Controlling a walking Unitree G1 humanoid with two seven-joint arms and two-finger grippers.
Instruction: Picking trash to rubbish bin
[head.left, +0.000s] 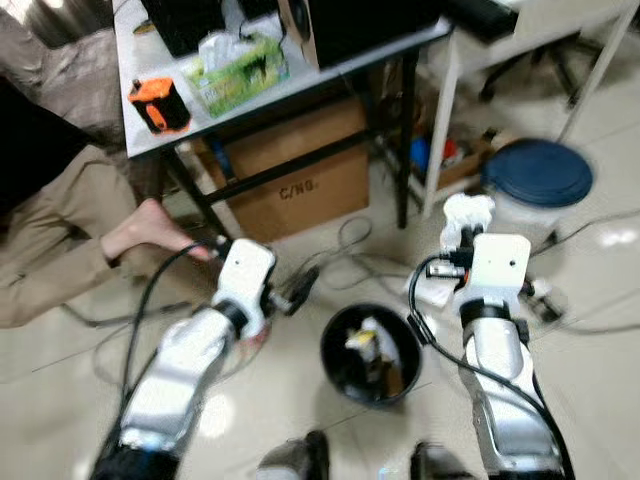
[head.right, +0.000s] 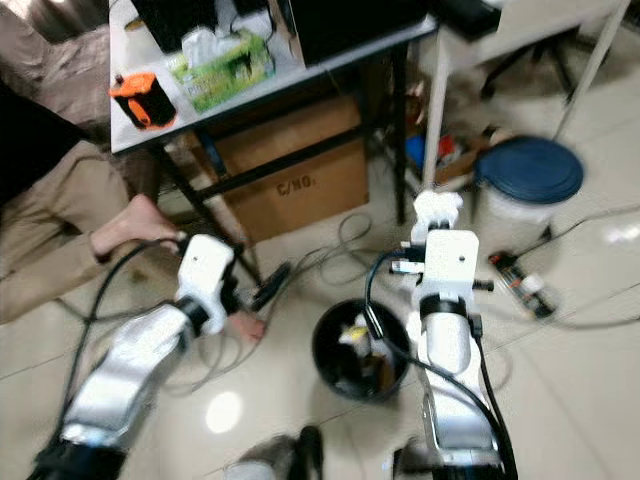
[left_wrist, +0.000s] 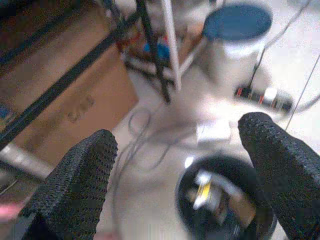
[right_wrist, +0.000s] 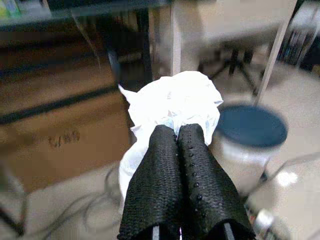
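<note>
The right hand (right_wrist: 177, 137) is raised, fingers pinched on a crumpled white tissue (right_wrist: 172, 102). The left hand (left_wrist: 177, 165) hangs spread to the left of the black rubbish bin (head.left: 371, 354).

Cardboard box (head.left: 300, 175), under the desk (head.left: 300, 85): black print on the front face reads "C/NO." Green tissue pack (head.left: 238, 68), on the desk: printed markings present, too blurred to read. No other legible text, numbers or signs.
</note>
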